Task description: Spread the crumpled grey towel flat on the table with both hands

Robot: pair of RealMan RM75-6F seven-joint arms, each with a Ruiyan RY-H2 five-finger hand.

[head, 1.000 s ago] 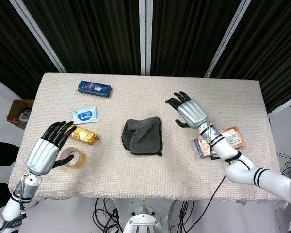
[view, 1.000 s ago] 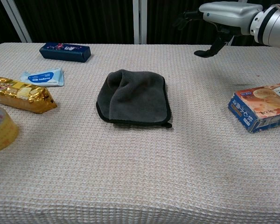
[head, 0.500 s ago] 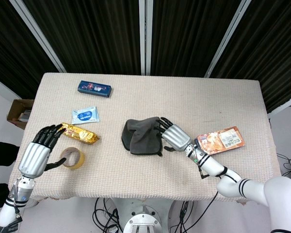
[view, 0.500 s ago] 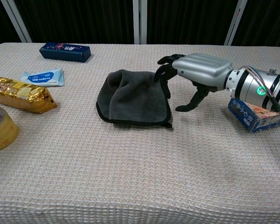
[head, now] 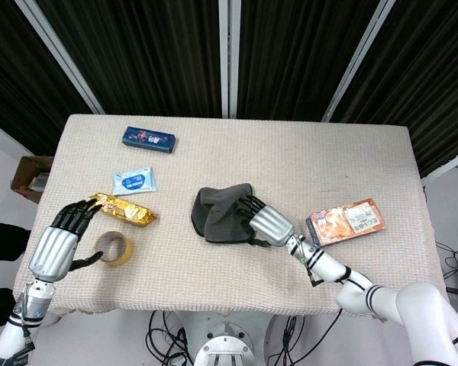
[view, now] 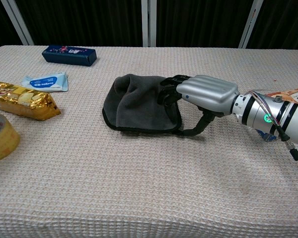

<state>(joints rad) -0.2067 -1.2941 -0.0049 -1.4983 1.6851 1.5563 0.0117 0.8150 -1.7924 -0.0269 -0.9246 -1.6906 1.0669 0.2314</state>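
Right hand [view: 201,95] down from mid-air above the desk [head: 237,282] within the last second, fingers now laid over the right edge of the crumpled grey towel [view: 139,104]; actual pinch on cloth: cannot tell. Towel bunched at desk centre, not yet spread. Left hand [head: 57,240] far left of towel, released, fingers apart, holding nothing, barely shifted. Judging: needs to travel over for a two-hand spread.

Left of towel: gold foil snack pack [head: 124,210], tape roll [head: 113,248], white wipes packet [head: 135,181], blue box [head: 149,139]. Right of towel: printed carton [head: 345,221]. Gold pack and tape roll in the left hand's path.
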